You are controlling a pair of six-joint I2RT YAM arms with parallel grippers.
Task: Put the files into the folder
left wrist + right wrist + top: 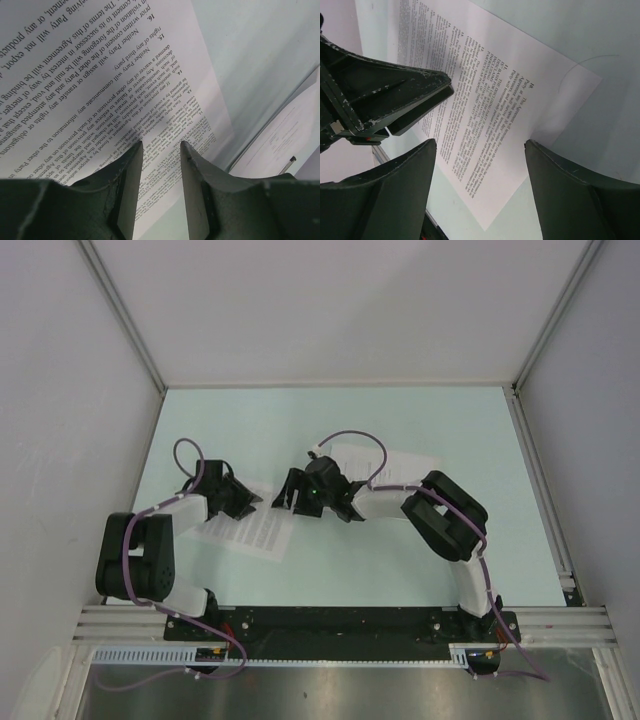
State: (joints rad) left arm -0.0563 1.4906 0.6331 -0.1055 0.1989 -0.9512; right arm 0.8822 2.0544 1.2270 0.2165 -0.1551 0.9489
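The left claw [161,144] is hanging slightly parted over the dense sheet [255,533] lying on the bench [420,420]. The right claw [480,145] is gaping wide beside it, the sparser sheet [405,465] lying under its arm.

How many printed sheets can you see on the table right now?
2: one sheet lies beneath the left gripper, the other sheet just behind the right arm. The arms may hide more.
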